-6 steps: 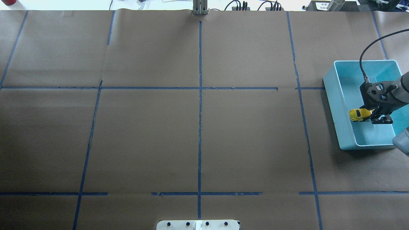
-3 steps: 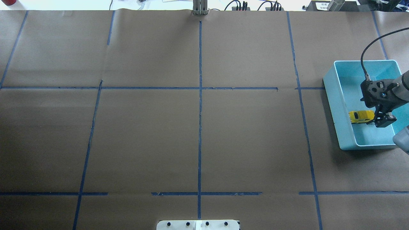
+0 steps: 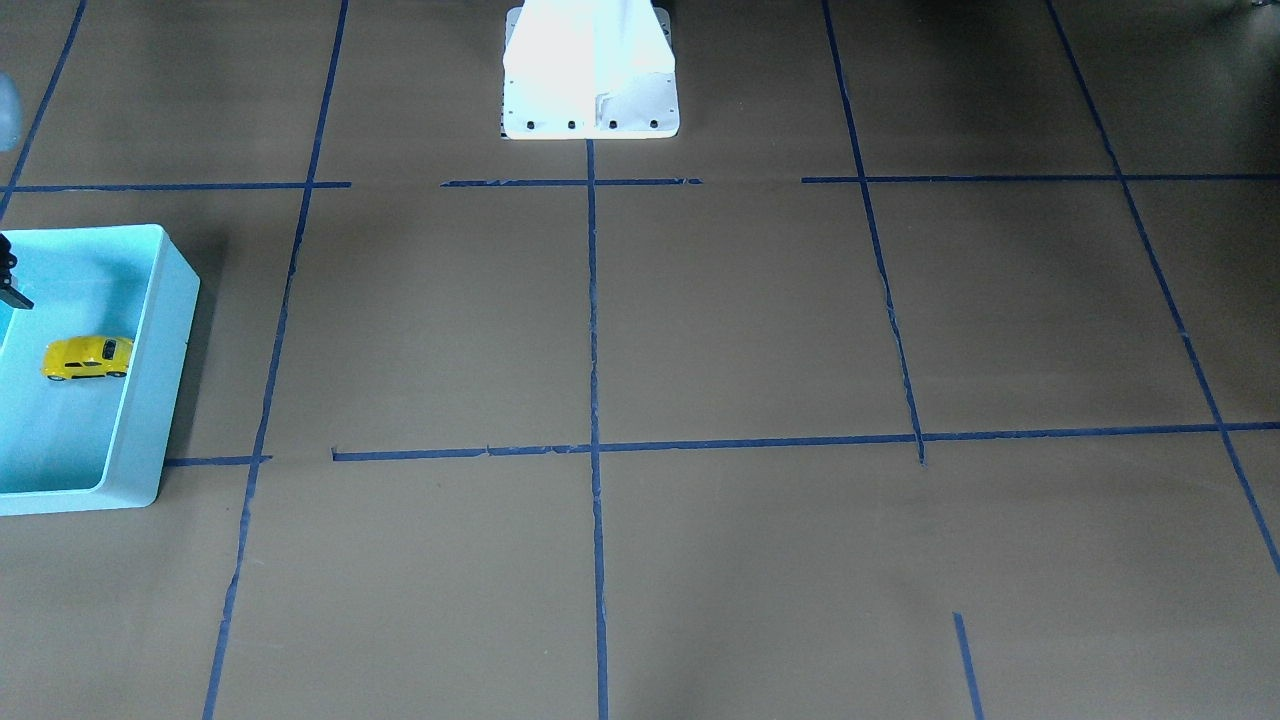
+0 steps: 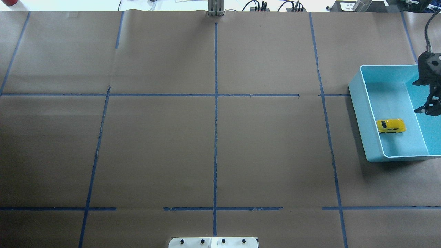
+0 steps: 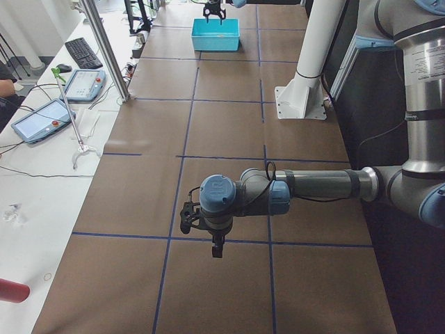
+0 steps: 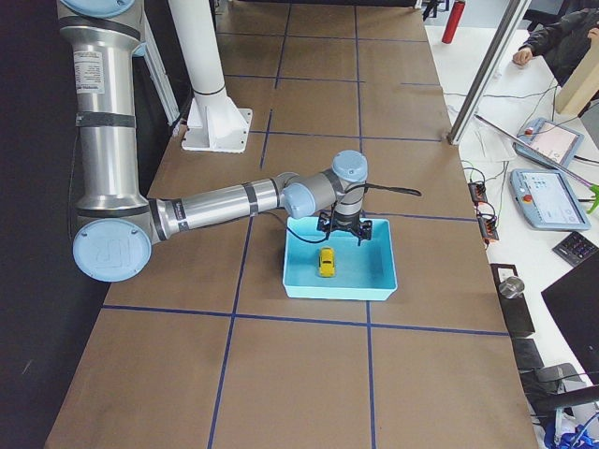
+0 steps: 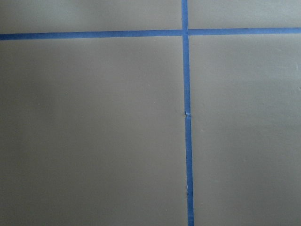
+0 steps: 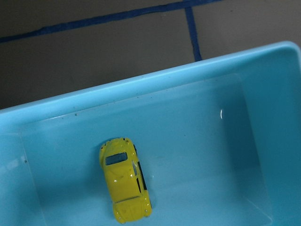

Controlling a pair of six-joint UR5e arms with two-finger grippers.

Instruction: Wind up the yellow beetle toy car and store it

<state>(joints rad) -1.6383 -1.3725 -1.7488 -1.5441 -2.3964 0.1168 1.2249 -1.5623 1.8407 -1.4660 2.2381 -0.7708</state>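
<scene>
The yellow beetle toy car lies on its wheels on the floor of the light blue bin, near the bin's wall that faces the table's middle. It also shows in the front-facing view, the exterior right view and the right wrist view. My right gripper hangs open and empty above the bin, apart from the car, with its fingers spread in the exterior right view. My left gripper shows only in the exterior left view, high over the bare table; I cannot tell if it is open.
The table is covered in brown paper with a grid of blue tape lines. The bin stands at the table's end on my right. The white robot base is at the near edge. The left wrist view shows only paper and tape.
My right gripper has let go of the yellow car and pulled up and away toward the far right. The car now rests alone on the bin floor.
</scene>
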